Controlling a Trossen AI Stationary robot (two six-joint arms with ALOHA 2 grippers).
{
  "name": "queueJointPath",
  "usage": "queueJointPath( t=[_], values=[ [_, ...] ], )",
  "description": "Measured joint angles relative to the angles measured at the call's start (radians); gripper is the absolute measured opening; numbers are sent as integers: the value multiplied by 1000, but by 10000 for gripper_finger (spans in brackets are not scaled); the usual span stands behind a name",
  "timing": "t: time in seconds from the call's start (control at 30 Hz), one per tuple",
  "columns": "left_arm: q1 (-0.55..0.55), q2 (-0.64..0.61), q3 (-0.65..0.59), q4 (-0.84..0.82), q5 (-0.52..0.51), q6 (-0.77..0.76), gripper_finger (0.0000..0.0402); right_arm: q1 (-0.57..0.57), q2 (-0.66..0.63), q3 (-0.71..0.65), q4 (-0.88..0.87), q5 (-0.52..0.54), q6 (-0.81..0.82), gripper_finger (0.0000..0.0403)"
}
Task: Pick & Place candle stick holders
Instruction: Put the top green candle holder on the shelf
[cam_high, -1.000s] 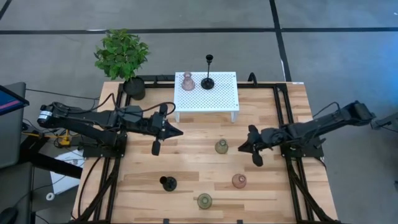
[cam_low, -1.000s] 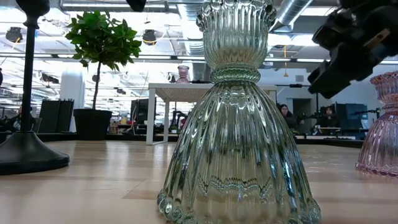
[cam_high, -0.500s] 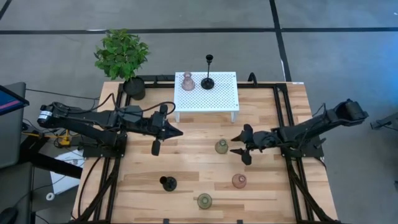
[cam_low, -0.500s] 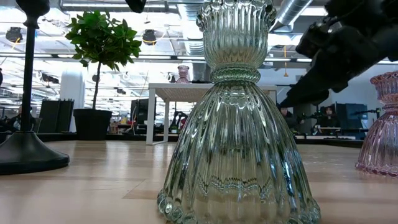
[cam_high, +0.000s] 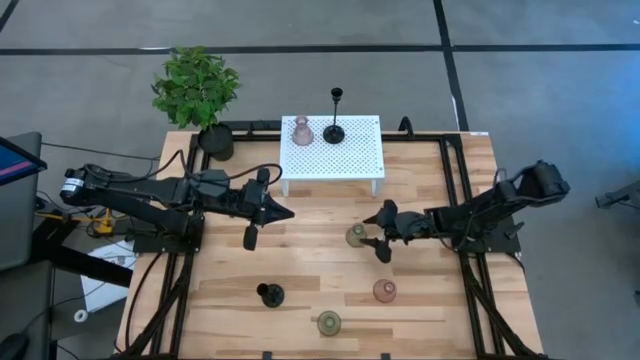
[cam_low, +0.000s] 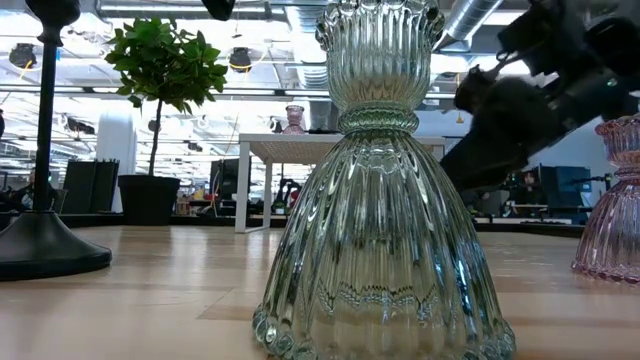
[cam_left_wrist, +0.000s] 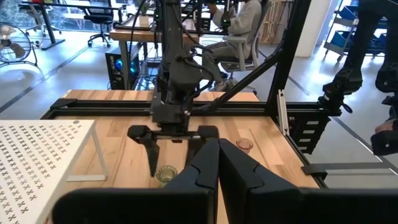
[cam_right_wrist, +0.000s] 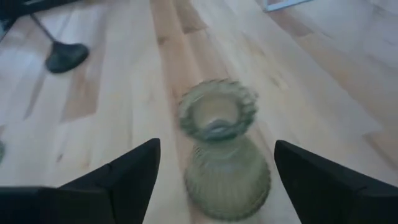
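The right gripper is held low over the light wood-plank table with jaws spread wide, just beside an olive-green holder at mid-table, which is seen between its fingers in the right wrist view. The left gripper is parked over the table's left half with jaws closed together. Elsewhere, a second olive-green holder, a pink holder and a black holder are found near the front edge, another pink holder and black holder are set on the white perforated stand, a potted plant is placed at the rear-left corner, and desks and a seated person are visible in the room beyond.
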Motion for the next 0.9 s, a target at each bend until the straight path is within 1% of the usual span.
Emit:
queueJointPath(
  t=[0.17, 0.37, 0.47, 0.63, 0.7, 0.9],
  values=[
    [0, 0, 0, 0, 0, 0, 7, -33, 56, 10, 61, -9, 1, 306],
    [0, 0, 0, 0, 0, 0, 7, -45, 123, 82, 60, -81, -27, 306],
    [0, 0, 0, 0, 0, 0, 7, -42, 160, 123, 40, -83, -32, 301],
    [0, 0, 0, 0, 0, 0, 7, -41, 190, 167, -43, -86, -33, 270],
    [0, 0, 0, 0, 0, 0, 7, -42, 189, 171, -72, -105, -33, 255],
    [0, 0, 0, 0, 0, 0, 7, -41, 148, 170, -124, -131, -33, 199]
  ],
)
